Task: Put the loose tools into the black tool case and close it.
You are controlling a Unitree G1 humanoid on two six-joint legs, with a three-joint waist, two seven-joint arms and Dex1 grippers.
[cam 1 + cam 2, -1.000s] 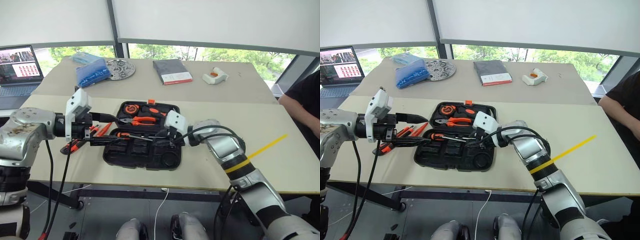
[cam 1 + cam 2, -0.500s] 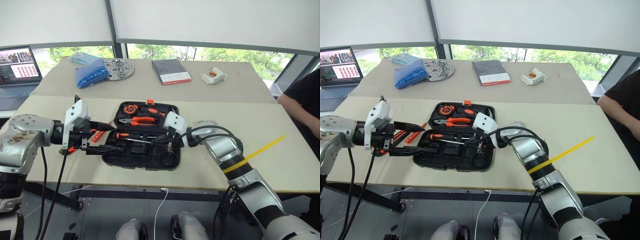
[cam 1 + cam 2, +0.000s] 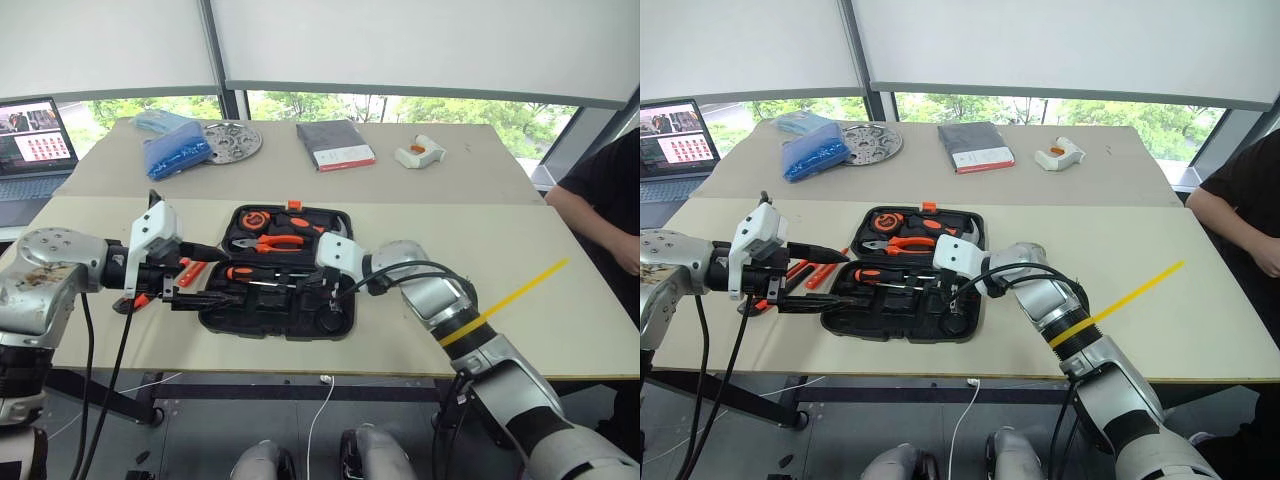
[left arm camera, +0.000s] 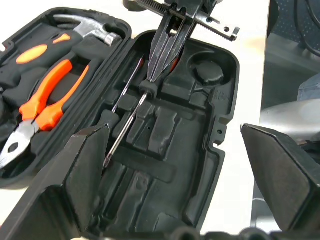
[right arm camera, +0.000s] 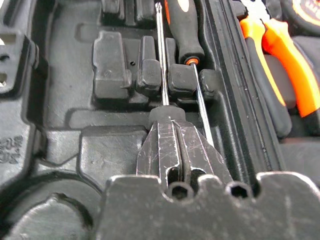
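Note:
The black tool case [image 3: 270, 315] lies open on the table. My right gripper [image 5: 168, 121] is shut over its near half, the tips touching the black collar of a screwdriver [image 4: 147, 88] that lies in a recess. Whether it grips that screwdriver I cannot tell. A second screwdriver [image 3: 240, 271] with an orange-and-black handle lies beside it in the case. My left gripper [image 3: 213, 275] hovers wide open and empty over the case's left end. Loose tools [image 3: 808, 271] with orange handles lie on the table left of the case, partly hidden by the left gripper.
Pliers [image 3: 275, 241], a hammer and a tape measure [image 3: 258, 216] fill the far half. At the back are a laptop [image 3: 35, 130], a blue bag [image 3: 180, 150], a metal disc [image 3: 232, 140], a grey book [image 3: 335, 143] and a white device [image 3: 420, 152]. A person [image 3: 600, 200] sits at the right.
The right gripper's fingers have closed at the screwdriver in the case. The left hand sank a little, then held still. The camera has shifted slightly.

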